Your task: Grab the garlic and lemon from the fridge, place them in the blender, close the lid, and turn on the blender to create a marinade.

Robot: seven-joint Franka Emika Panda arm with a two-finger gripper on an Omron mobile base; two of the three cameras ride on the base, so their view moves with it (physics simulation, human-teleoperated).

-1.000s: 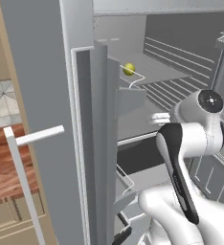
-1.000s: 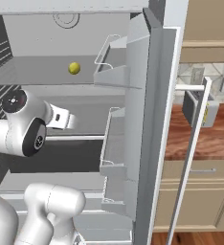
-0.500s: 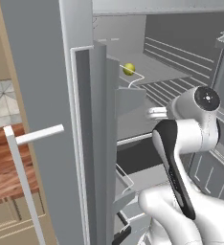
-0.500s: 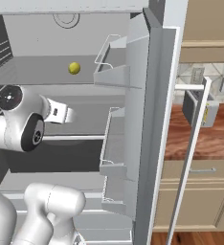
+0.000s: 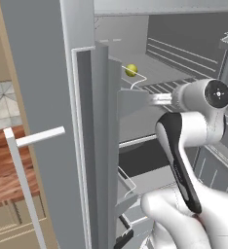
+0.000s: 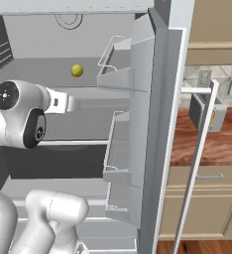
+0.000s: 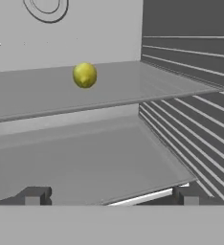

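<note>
Your lemon [image 7: 84, 75] sits on an upper shelf [image 7: 133, 88] inside the open fridge [image 5: 47, 97], toward the back wall, with bare shelf all around it. In the left base view the lemon [image 5: 130, 70] shows past the edge of the open door; in the right base view the same lemon [image 6: 77, 70] lies to the left of the door bins [image 6: 120, 64].

The fingers [image 7: 109, 195] stand spread to their full width and grip nothing. Each fingertip [image 7: 35, 195] shows as a small dark block at the bottom of the hand view, one far to the left and one far to the right, with open air between them. They touch no shelf and no fruit. The lemon lies well apart from them, higher and deeper in the compartment (roughly between the two tips in line, a little left of centre).

Below the lemon's shelf you see a second flat shelf [image 7: 85, 162], directly ahead of the fingers. Horizontal ribs line the fridge's side wall [image 7: 190, 119] to the right in the hand view.

The arm [image 6: 24, 119] reaches into the fridge at mid height, its wrist level and pointing inward.
</note>
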